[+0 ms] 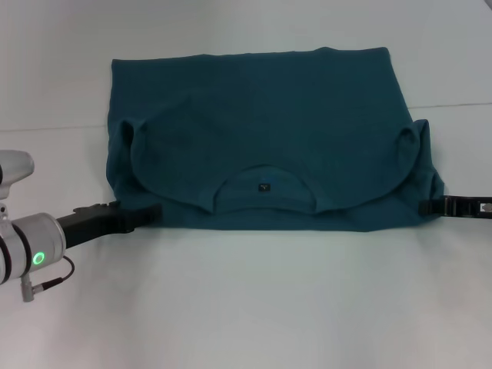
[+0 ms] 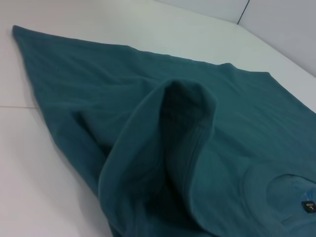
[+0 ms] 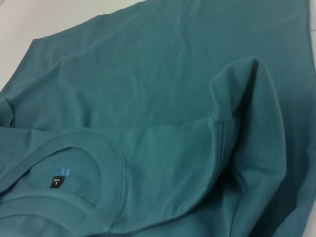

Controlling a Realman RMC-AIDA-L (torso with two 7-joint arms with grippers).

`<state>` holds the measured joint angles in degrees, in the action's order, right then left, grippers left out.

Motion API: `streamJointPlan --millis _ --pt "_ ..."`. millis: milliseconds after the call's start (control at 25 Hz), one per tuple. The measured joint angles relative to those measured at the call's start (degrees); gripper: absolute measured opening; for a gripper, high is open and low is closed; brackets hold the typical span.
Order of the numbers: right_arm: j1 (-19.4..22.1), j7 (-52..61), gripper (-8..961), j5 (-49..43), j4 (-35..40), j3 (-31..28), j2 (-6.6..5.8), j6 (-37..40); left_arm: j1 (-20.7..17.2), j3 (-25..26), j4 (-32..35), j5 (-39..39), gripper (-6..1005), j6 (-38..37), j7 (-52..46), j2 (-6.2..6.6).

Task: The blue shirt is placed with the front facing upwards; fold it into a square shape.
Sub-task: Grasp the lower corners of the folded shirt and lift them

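Observation:
The blue shirt [image 1: 261, 115] lies spread on the white table, its hem at the far side and its collar with the small dark neck label [image 1: 265, 187] toward me. Its near part is doubled over, and both sleeves stand up in loose folds [image 1: 127, 134] [image 1: 411, 138]. My left gripper [image 1: 152, 214] is at the shirt's near left corner, touching the cloth edge. At the near right corner, my right gripper [image 1: 425, 207] meets the edge. The left wrist view shows a raised sleeve fold [image 2: 182, 113] close up. The right wrist view shows the collar [image 3: 98, 163] and label [image 3: 57, 182].
The white table [image 1: 254, 307] extends in front of the shirt and to both sides. A seam line [image 1: 461, 105] runs across the surface behind the shirt's right side. My left arm's grey wrist with a green light [image 1: 37, 257] sits at the near left.

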<state>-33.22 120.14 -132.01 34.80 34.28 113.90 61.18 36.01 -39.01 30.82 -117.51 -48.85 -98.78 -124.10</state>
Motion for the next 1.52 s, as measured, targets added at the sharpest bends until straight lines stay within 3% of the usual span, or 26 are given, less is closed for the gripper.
streamJointPlan --millis 320,400,640,1320,1520 --pt "0.0 0.0 41 0.0 0.0 0.0 0.0 0.0 0.0 -1.7 0.0 -0.6 864 1.9 0.1 0.0" --pt "0.0 0.0 41 0.0 0.0 0.0 0.0 0.0 0.0 -2.0 0.0 -0.6 646 2.3 0.0 0.0" --pt "0.1 0.0 42 0.0 0.0 0.0 0.04 0.0 0.1 -2.2 0.0 -0.7 401 2.4 0.0 0.0" --pt "0.5 -0.5 41 0.0 0.0 0.0 -0.14 0.0 0.2 -2.4 0.4 -0.6 19 2.8 -0.5 0.0" --pt "1.2 -0.8 42 0.2 1.7 -0.1 -0.22 2.4 -1.7 -2.0 3.9 -0.7 18 -1.3 -2.9 0.05"
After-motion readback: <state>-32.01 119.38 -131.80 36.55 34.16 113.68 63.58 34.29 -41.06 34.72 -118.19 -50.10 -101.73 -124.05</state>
